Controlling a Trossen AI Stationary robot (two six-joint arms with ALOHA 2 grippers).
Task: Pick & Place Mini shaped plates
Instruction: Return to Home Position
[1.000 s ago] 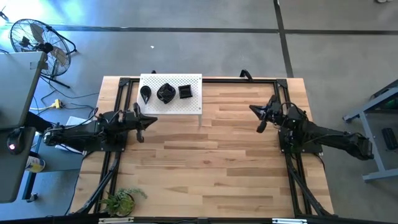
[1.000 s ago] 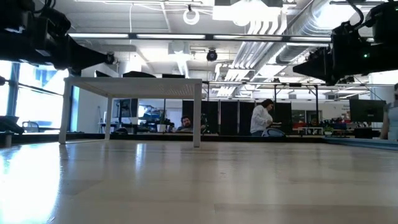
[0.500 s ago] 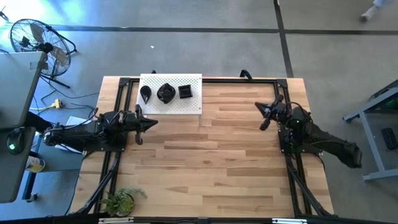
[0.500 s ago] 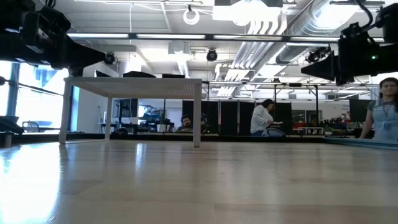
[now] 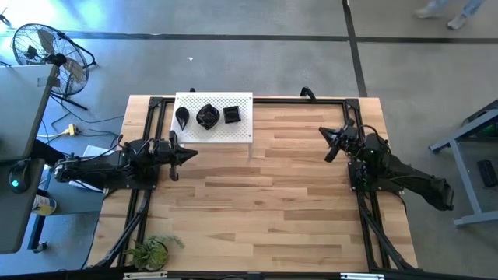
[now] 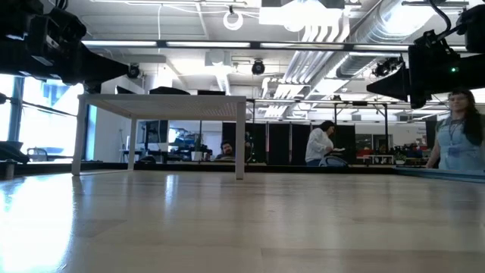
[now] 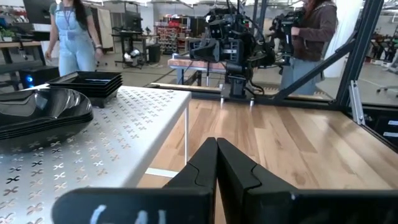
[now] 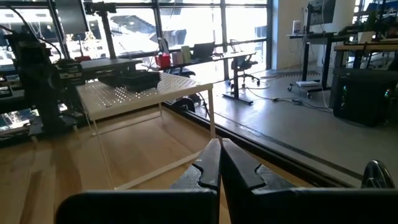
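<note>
While idle — arms (image 5: 109, 166) folded (jaws together)

Glossy black mini shaped plates (image 5: 207, 117) sit on a white, cross-perforated shelf (image 5: 233, 134).

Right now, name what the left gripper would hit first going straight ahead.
Likely the right arm far across: the left gripper, shut, points over the table, passing beside the white shelf. Clearance from its corner is unclear.

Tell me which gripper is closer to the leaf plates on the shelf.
Left. The left gripper, shut, sits just off the front edge of the shelf, a short way from the leaf plates. The right gripper, shut, hangs far over the right side of the table.
</note>
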